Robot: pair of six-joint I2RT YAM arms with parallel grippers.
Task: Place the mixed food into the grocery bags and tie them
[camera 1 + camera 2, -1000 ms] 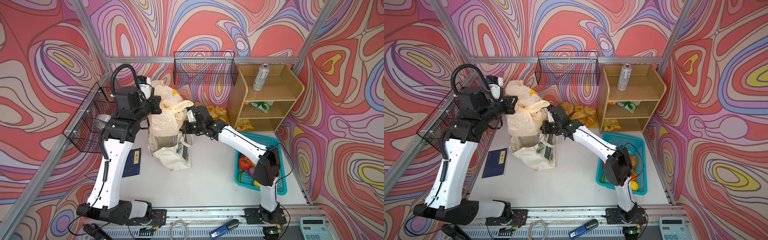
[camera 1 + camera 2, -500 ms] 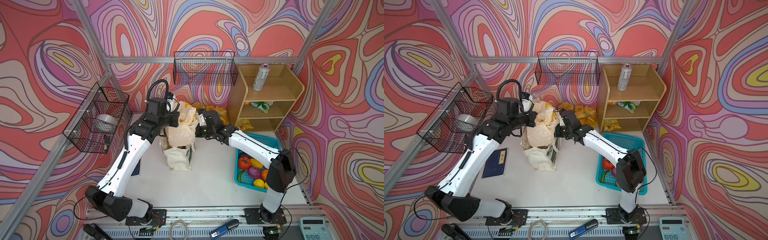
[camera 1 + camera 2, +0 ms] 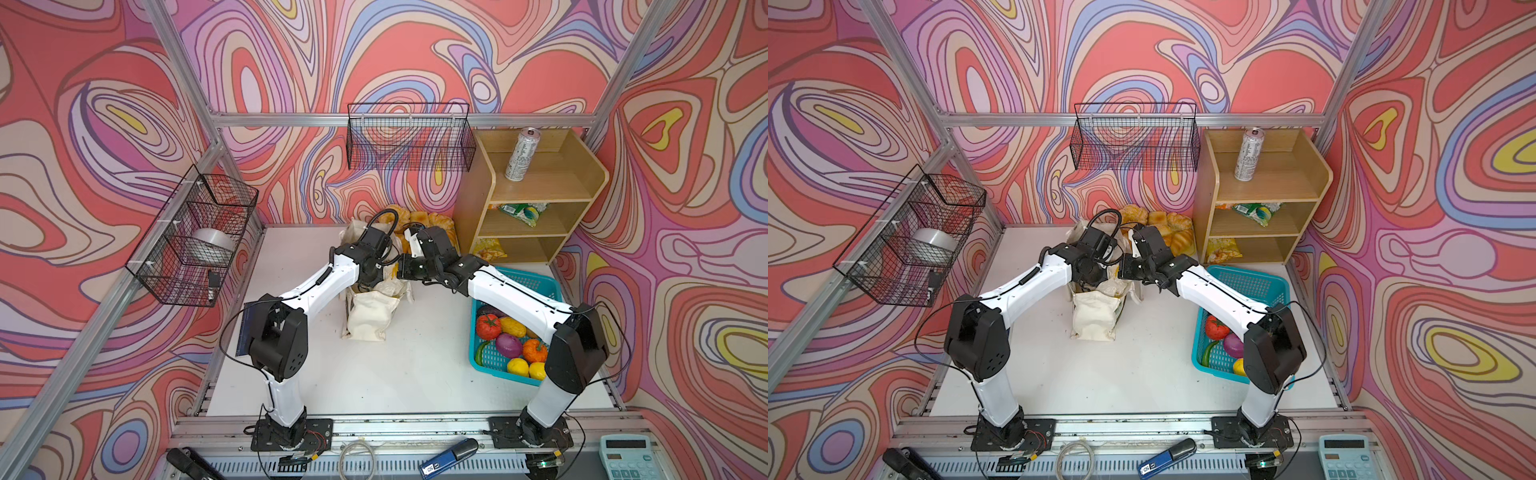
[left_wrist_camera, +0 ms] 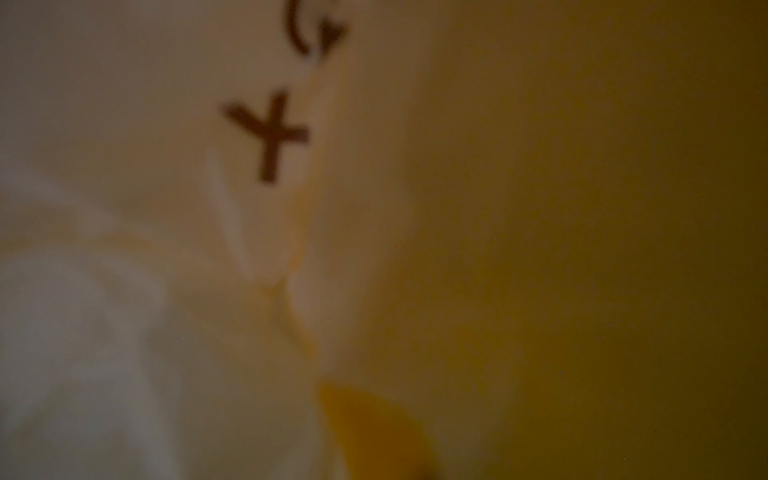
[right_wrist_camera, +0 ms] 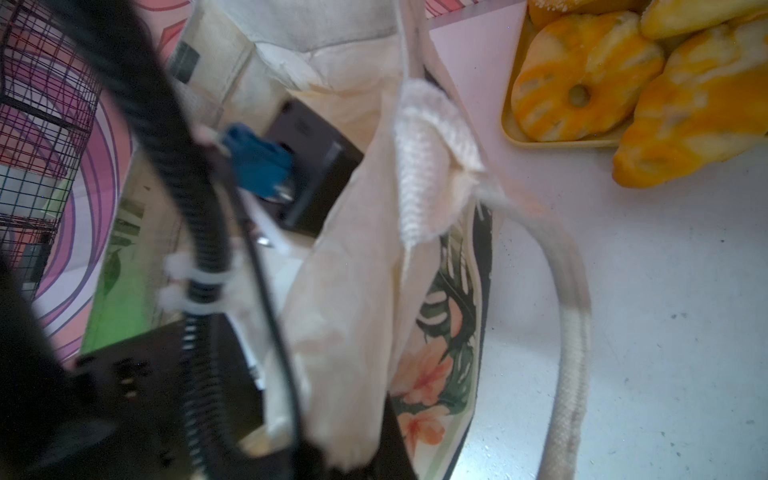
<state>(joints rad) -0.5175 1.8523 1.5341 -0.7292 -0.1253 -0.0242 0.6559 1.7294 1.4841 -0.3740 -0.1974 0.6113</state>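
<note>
Crowding left tool point(image 3: 371, 271) closely; plastic bag point(image 4: 124, 332)

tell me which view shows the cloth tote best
The top views: the cloth tote sits clear on the table, only its mouth hidden. The right wrist view shows a blurred floral side and handle; the left wrist view shows only blurred cream material.

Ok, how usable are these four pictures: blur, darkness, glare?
Both top views: sharp, evenly lit, no glare. Left wrist view: dim, amber, out of focus against the plastic bag; only a dark cross mark reads. Right wrist view: bread rolls fairly clear, black cable and tote handle smeared.
</note>
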